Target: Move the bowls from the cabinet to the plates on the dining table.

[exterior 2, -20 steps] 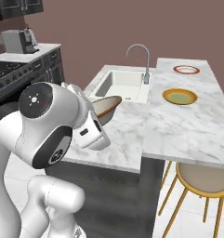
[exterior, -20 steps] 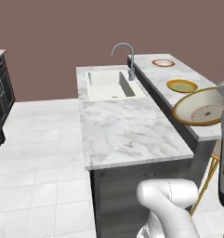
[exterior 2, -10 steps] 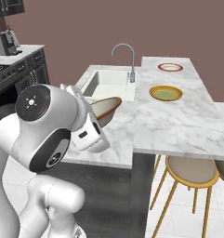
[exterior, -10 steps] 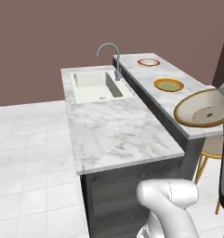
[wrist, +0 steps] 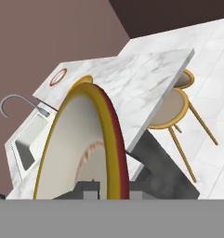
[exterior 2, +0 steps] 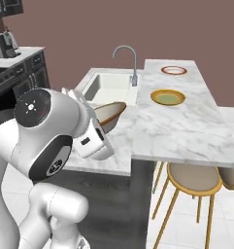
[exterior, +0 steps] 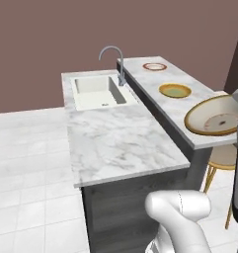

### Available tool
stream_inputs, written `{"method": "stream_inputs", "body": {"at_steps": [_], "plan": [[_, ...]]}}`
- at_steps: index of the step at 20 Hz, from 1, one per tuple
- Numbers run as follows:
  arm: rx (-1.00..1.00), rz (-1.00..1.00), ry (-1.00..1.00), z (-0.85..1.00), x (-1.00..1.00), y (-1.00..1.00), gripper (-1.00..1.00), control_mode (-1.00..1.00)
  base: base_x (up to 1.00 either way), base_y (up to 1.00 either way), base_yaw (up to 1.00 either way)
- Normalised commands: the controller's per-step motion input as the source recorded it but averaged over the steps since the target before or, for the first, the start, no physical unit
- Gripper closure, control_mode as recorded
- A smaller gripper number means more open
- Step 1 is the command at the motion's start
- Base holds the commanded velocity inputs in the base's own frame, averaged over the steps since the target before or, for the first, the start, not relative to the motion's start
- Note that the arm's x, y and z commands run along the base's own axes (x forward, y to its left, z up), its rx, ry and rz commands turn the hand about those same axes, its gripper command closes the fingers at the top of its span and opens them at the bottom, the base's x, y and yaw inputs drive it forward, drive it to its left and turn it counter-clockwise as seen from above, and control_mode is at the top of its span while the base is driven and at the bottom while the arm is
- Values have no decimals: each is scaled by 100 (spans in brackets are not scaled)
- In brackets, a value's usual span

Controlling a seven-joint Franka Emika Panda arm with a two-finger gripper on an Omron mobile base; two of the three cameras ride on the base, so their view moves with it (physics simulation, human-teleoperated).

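My gripper (wrist: pixel 105 188) is shut on the rim of the wide cream bowl (wrist: pixel 81 144) with the tan-brown rim. The bowl (exterior: pixel 214 116) hangs tilted at the near right end of the dining table (exterior: pixel 120 143). In the right base view the bowl (exterior 2: pixel 108 114) pokes out from behind my arm. Two plates lie on the table's raised far side: a yellow-rimmed plate (exterior: pixel 175 90) (exterior 2: pixel 167 97) and, beyond it, a red-orange-rimmed plate (exterior: pixel 154 66) (exterior 2: pixel 174 70) (wrist: pixel 58 77). A corner of the dark cabinet (exterior 2: pixel 4 6) shows at the upper left.
The sink (exterior: pixel 97 91) and tall tap (exterior: pixel 115 57) sit at the table's far left. Wooden stools (exterior 2: pixel 193 177) (wrist: pixel 171 109) stand under the table's near right overhang. A coffee machine (exterior 2: pixel 2 44) stands on the side worktop to the left.
The whole picture has shifted, so the base has moved: the table now appears further left and more central. The bowl stays held in my gripper in the same pose.
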Motion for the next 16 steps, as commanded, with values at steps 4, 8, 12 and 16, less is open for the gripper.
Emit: {"method": "stream_inputs", "body": {"at_steps": [4,8,12,16], "plan": [[0,0,0,0,0,0,100,100,27,-58,0],[0,0,0,0,0,0,100,100,27,-65,0],[0,0,0,0,0,0,100,100,32,-68,0],[0,0,0,0,0,0,100,100,32,-68,0]]}}
